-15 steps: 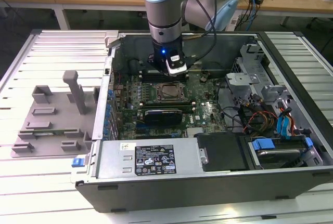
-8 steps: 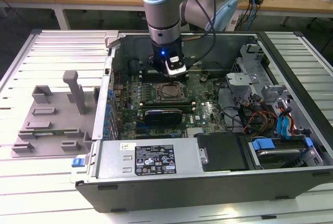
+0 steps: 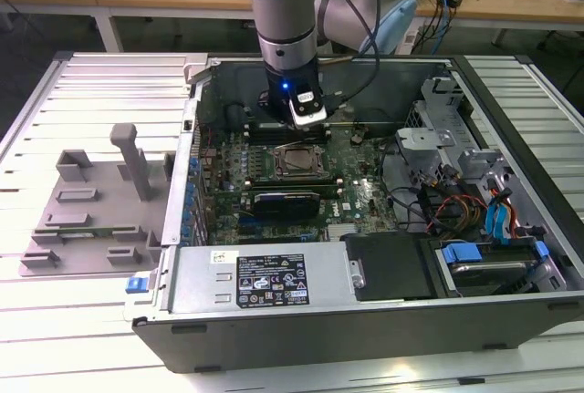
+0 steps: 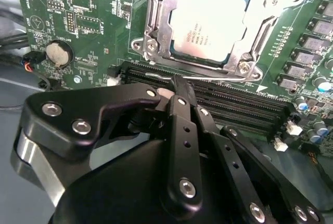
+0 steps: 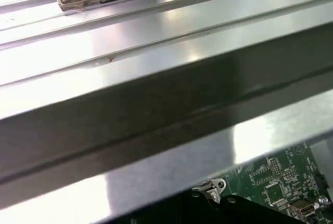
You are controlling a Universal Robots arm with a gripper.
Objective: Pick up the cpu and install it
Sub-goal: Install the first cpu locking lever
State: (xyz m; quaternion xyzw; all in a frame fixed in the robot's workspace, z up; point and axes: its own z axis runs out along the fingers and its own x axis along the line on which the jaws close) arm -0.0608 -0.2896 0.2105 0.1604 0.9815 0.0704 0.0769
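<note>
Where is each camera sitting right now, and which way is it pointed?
Exterior view: off the arm, above the open computer case, looking down at the motherboard; the arm shows.
Second wrist view: on the arm, looking past the end effector at the cpu lying in its socket.
First wrist view: on the arm, facing the ribbed metal table and case wall.
Shared: all three catch the green motherboard.

The arm (image 3: 286,37) hangs above the cpu (image 3: 298,161) in the motherboard socket (image 3: 298,164).
</note>
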